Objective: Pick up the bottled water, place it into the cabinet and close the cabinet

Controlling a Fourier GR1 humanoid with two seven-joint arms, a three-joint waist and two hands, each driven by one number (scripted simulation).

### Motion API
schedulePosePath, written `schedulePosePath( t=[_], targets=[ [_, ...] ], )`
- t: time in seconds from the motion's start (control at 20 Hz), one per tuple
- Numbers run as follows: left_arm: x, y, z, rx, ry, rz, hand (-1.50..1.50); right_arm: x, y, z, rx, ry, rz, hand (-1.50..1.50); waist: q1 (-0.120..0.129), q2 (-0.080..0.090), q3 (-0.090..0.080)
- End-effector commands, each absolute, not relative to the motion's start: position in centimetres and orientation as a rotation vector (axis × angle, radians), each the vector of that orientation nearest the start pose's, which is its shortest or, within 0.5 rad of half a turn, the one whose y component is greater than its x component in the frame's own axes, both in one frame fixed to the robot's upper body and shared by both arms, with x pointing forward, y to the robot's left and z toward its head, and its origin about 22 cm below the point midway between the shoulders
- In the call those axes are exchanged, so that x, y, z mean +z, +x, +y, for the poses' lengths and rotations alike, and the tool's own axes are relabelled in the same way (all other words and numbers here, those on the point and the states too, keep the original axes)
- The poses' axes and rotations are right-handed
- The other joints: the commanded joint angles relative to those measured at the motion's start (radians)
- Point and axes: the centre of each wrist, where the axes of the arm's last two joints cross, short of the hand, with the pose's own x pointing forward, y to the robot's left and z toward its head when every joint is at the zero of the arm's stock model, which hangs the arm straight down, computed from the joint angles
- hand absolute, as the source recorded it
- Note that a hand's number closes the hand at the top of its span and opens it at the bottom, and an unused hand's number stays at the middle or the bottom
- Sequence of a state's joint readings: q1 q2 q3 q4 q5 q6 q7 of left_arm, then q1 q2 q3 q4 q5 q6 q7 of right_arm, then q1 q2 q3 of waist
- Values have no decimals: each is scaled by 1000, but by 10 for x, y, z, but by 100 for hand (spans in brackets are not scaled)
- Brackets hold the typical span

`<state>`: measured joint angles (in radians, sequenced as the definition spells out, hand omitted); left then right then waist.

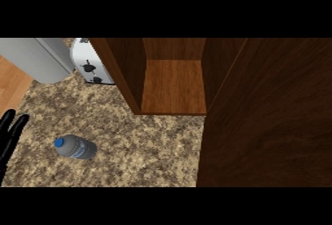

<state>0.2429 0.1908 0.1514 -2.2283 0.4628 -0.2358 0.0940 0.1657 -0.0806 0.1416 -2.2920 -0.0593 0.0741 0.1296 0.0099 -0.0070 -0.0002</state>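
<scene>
A clear water bottle (76, 147) with a blue cap stands on the speckled stone counter (142, 145) at the lower left. The wooden cabinet (174, 83) sits at the top middle, its inside shelf bare and its door (266, 114) swung open, filling the right side of the view. My left hand (10, 132) shows at the left edge, fingers straight and pointing up, apart from the bottle and to its left. My right hand is not visible.
A white toaster (89, 66) stands left of the cabinet at the back. A grey appliance (39, 57) lies at the top left. Beyond the counter's left edge is wooden floor (12, 83).
</scene>
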Motion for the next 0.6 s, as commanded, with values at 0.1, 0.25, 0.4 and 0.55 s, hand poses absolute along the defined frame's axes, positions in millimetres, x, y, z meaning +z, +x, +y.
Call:
schedulePosePath(
  t=[0.1,0.25,0.4,0.55],
  targets=[
    [158,114,306,-8,-341,-1889,-150,158,136,-213,178,232,-1973,-150,-1,2,0],
    [163,96,307,-15,-354,-1889,-150,158,136,-219,198,217,-1970,-150,5,3,0],
    [180,94,290,12,-311,-1878,-150,181,120,-217,184,227,-1974,-150,0,3,1],
    [173,102,306,27,-304,-1855,-150,176,113,-212,190,236,-1971,-150,-6,3,1]
  ],
)
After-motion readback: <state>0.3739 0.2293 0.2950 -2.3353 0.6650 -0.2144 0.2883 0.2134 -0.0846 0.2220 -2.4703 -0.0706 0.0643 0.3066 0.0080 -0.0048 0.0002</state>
